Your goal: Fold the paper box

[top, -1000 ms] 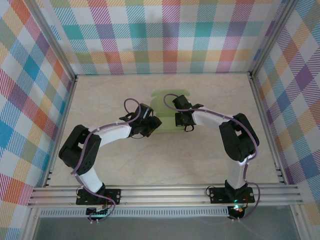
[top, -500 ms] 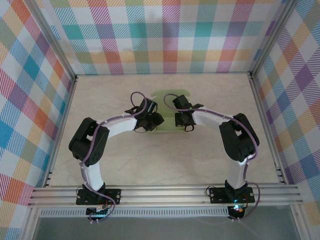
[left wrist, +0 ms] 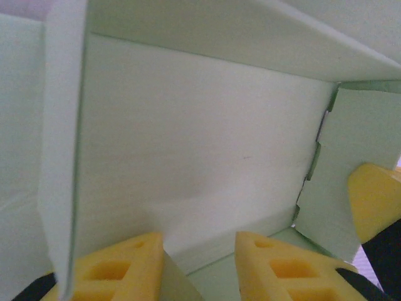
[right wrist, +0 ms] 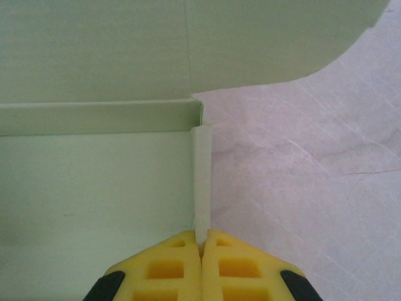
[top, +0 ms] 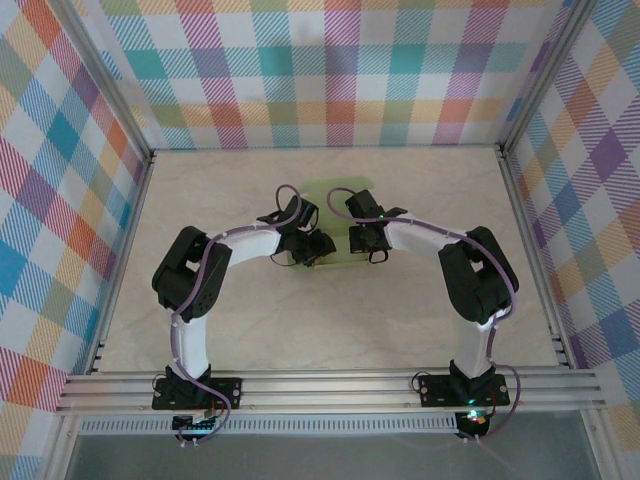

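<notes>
right wrist close-up: right pincer [right wrist: 202,241] clamps paper box [right wrist: 94,188] wall edge.

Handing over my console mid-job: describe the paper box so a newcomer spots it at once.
On the beige table inside the plaid walls, look mid-table where the left gripper and right gripper nearly meet. Under them lies the paper box, pale sage-green card with a rounded far flap. It is the one green thing there, a narrow side flap pinched in the shut right gripper.
</notes>
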`<state>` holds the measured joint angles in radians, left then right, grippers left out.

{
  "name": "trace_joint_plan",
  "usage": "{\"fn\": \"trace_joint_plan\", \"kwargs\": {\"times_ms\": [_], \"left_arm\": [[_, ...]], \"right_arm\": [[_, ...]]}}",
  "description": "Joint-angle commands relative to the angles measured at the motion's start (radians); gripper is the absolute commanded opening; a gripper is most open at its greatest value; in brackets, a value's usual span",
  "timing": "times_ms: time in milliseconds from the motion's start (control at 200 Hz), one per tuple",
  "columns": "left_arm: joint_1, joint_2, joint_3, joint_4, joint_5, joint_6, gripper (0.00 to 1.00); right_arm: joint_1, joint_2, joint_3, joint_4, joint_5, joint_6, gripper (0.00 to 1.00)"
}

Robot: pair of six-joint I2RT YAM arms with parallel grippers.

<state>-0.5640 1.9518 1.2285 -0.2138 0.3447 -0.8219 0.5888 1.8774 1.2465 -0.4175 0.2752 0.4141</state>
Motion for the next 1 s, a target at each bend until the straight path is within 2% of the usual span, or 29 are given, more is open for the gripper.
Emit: {"fn": "trace_joint_plan", "kwargs": {"times_ms": [0,105,275,290,475,535,600,670,840,995], "left_arm": [[0.004,-0.1,0.012,-0.083,-0.081,0.08,0.37],[-0.014,-0.219,0.002,-0.167,-0.246,0.146,0.41],[0.008,-0.457,-0.133,-0.154,-0.489,0.13,0.54],[0.016,-0.477,-0.147,-0.15,-0.497,0.128,0.6],[0.183,-0.608,-0.252,-0.132,-0.489,0.168,1.0],[0.262,-0.613,-0.277,-0.126,-0.432,0.173,1.0],[0.34,-0.61,-0.325,-0.075,-0.294,0.149,1.0],[0.396,-0.595,-0.385,0.08,-0.12,0.121,1.0],[0.395,-0.504,-0.465,0.418,0.172,-0.015,0.98],[0.329,-0.439,-0.437,0.504,0.243,-0.039,0.92]], "right_arm": [[-0.002,0.012,0.002,-0.05,-0.02,0.002,0.0],[-0.008,0.009,0.0,-0.055,-0.022,0.009,0.0],[-0.029,-0.014,-0.014,-0.025,-0.064,0.023,0.0],[-0.032,-0.016,-0.015,-0.022,-0.07,0.025,0.0],[-0.089,-0.083,-0.067,0.038,-0.214,0.033,0.0],[-0.109,-0.112,-0.088,0.067,-0.268,0.042,0.0],[-0.139,-0.148,-0.11,0.103,-0.354,0.061,0.0],[-0.17,-0.183,-0.136,0.151,-0.443,0.092,0.0],[-0.226,-0.235,-0.181,0.265,-0.659,0.165,0.0],[-0.236,-0.244,-0.193,0.318,-0.736,0.19,0.0]]}}
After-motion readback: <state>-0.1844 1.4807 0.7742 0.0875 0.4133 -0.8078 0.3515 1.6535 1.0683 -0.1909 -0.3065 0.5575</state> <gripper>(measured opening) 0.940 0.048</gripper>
